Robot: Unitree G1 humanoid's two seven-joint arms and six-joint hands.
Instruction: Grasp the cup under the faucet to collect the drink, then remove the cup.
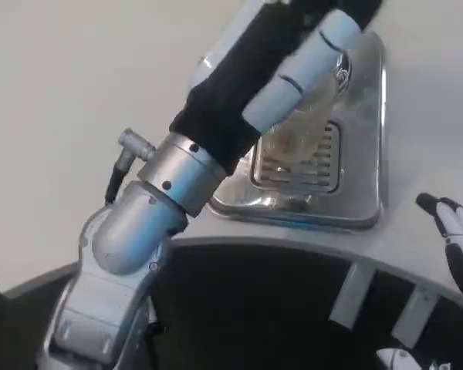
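The left hand [293, 69] reaches far over the drip tray [363, 177], covering the cup [312, 127] (finger grip hidden, cannot tell); the right hand [455, 239] waits near right, fingers apart.

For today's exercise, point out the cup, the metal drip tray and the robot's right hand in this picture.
cup [299, 137], head view: clear ribbed wall below the left hand.
drip tray [364, 185], head view: its shiny right rim.
right hand [457, 239], head view: middle of the fingers at the right edge.
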